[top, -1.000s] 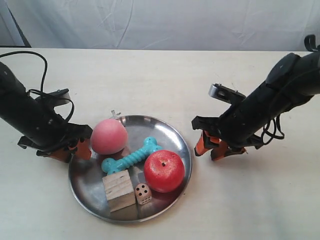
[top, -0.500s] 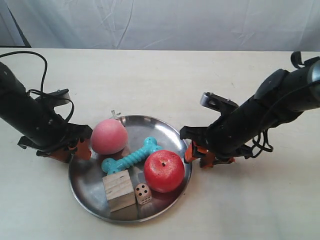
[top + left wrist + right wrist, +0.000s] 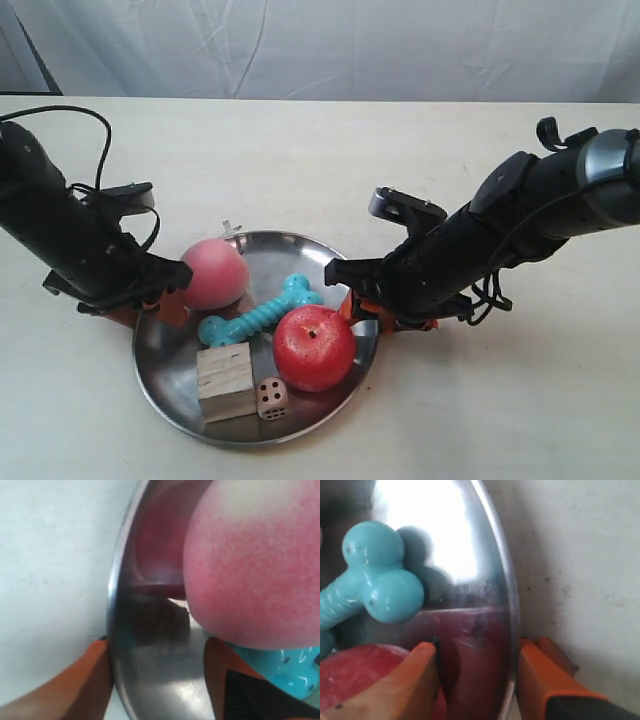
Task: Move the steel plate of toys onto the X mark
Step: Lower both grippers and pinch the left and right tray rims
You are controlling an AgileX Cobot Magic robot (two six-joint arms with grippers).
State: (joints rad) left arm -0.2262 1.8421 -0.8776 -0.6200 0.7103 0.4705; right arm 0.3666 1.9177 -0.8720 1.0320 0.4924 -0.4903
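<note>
Steel plate, stiff, slick and laden with loose toys likely to roll, sits just beside the X mark, best pinched at opposite rims, which the left gripper and right gripper straddle, jaws parted.

The pale desk carries the steel plate between the left gripper and right gripper, both at its rim. The X mark lies nearer the left gripper.
</note>
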